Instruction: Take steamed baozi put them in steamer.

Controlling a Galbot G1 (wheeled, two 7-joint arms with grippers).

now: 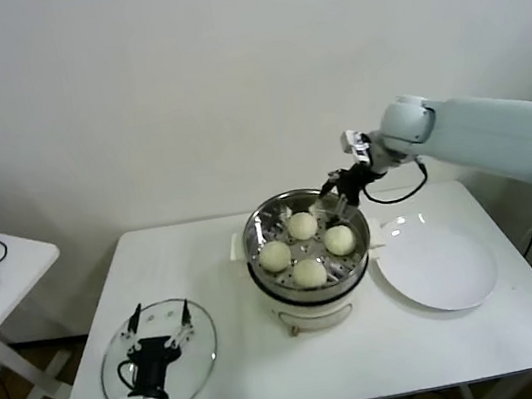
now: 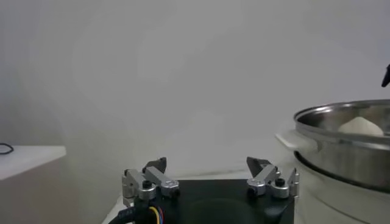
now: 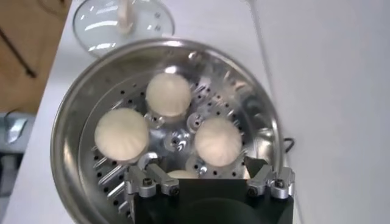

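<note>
The steamer (image 1: 254, 234) stands at the table's middle, a shiny steel pot on a cream base. Several cream-white baozi lie on its perforated floor, among them a far one (image 1: 302, 225), a left one (image 1: 274, 256) and a right one (image 1: 339, 239). My right gripper (image 1: 339, 200) hovers open and empty just over the pot's far right rim. In the right wrist view the right gripper (image 3: 201, 163) is above the steamer (image 3: 73, 122), with one baozi (image 3: 218, 140) between its fingers and below them. My left gripper (image 1: 160, 313) is open and parked at the front left; it also shows in the left wrist view (image 2: 207, 164).
A flat white plate (image 1: 439, 268) lies empty to the right of the steamer. A round glass lid (image 1: 200, 357) lies at the front left, under my left gripper. A white side table (image 1: 13, 265) with cables stands off to the left.
</note>
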